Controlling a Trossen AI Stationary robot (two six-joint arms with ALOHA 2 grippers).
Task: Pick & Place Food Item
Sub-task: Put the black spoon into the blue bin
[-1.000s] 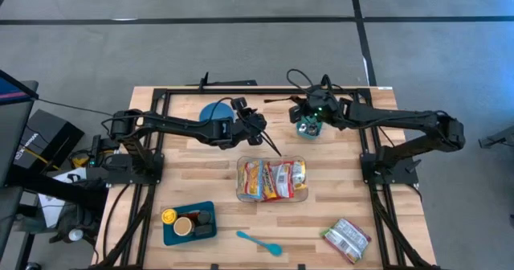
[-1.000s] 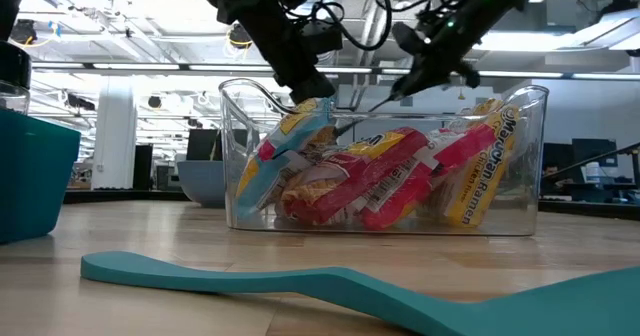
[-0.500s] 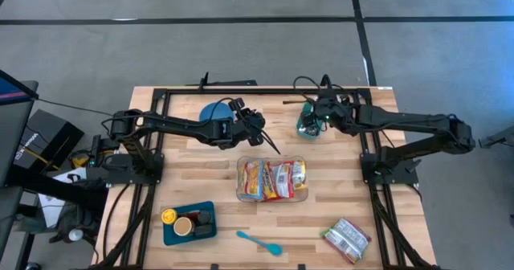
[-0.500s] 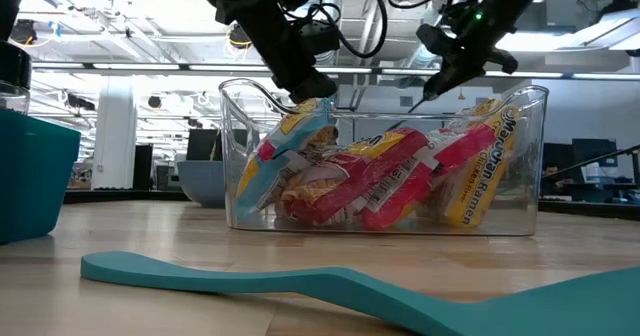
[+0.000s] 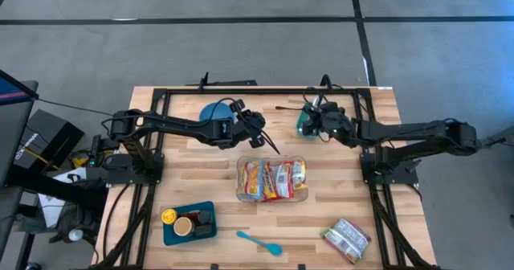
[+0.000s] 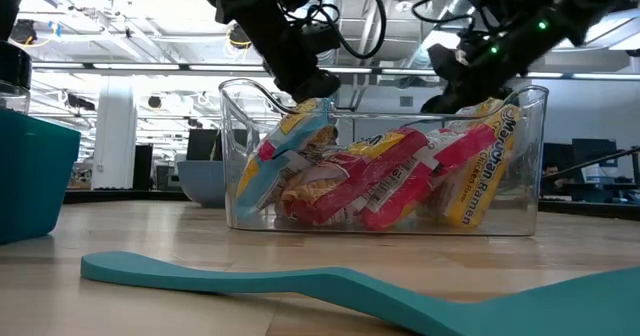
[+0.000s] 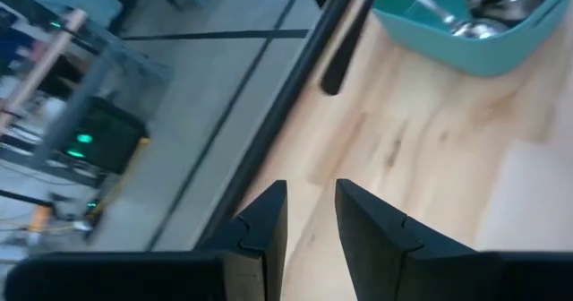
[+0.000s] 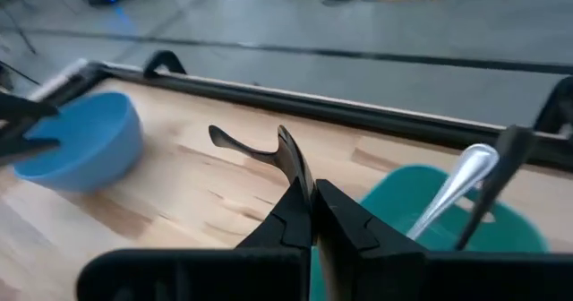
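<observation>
A clear bin (image 5: 272, 180) sat at the middle of the wooden worktop (image 5: 185, 177), holding four bright ramen packets (image 5: 271, 178) stood side by side; in the low view the packets (image 6: 400, 181) leaned against each other and filled the bin (image 6: 385, 156) from wall to wall. A fifth packet (image 5: 347, 239) lay alone on the worktop at the near right corner.

The right end effector (image 5: 305, 112) was well apart from the bin, at the far right of the worktop, beside a teal cup (image 5: 307, 124). Its fingers were pinched together on a dark utensil (image 8: 269, 149), whose curved handle stuck out ahead of the fingertips (image 8: 304, 198) in the right wrist view. The teal cup (image 8: 421, 202) held at least one silver utensil (image 8: 457, 180).

The left end effector (image 5: 269, 144) hovered just beyond the far left corner of the bin, its fingers (image 7: 358, 211) narrowly parted and holding nothing.

One blue bowl (image 5: 215, 112) stood at the far side, left of centre, partly under the left arm. One teal tray (image 5: 189, 222) at the near left carried a yellow round item and two darker ones. One teal spatula (image 5: 259, 242) lay on the worktop near the front edge, just in front of the bin.
</observation>
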